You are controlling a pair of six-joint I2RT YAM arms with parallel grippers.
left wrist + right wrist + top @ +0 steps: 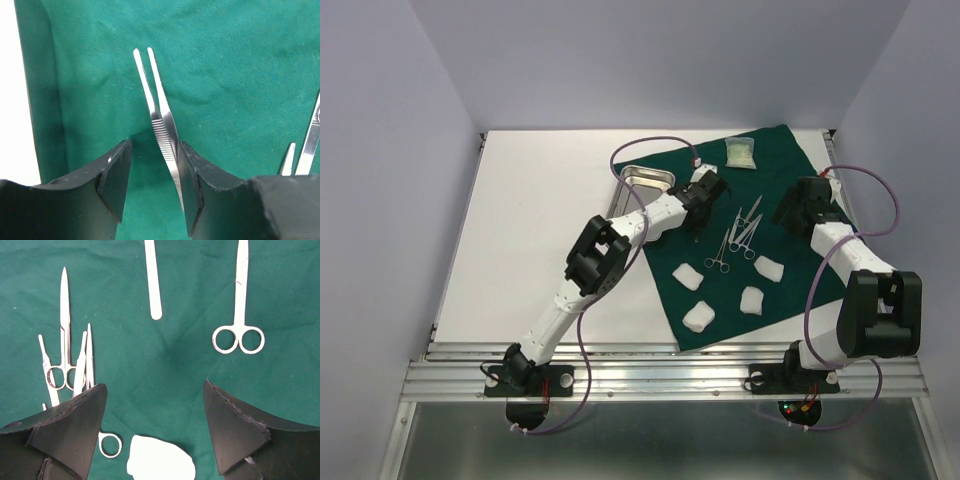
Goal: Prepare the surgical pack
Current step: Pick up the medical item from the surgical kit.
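Straddling a pair of steel tweezers (163, 137) on the green drape (775, 150), the left gripper (154, 155) stands partly open in its wrist view. The tool's ribbed shank lies against one pad, with a clear gap before the other, so nothing is clamped. The right gripper (155, 390) hangs spread wide over the cloth, gripping nothing.

From above, the drape fills the upper right of the frame. The steel tray (648, 178) sits at its upper left edge, just beside the left gripper. The pale packet (741, 152) lies near the drape's top edge, the forceps (740, 232) are bunched at its centre, and four gauze pads (688, 276) are scattered across its lower half.

The tweezers look light, stiff and springy, and the polished steel is likely to slide between smooth pads. The ribbed stretch at mid-shank is probably the best place to pinch, square across both blades, since the fine tips could twist out or snag the cloth. The gauze should be soft and almost weightless, easily crushed. The drape looks limp and apt to bunch if dragged.
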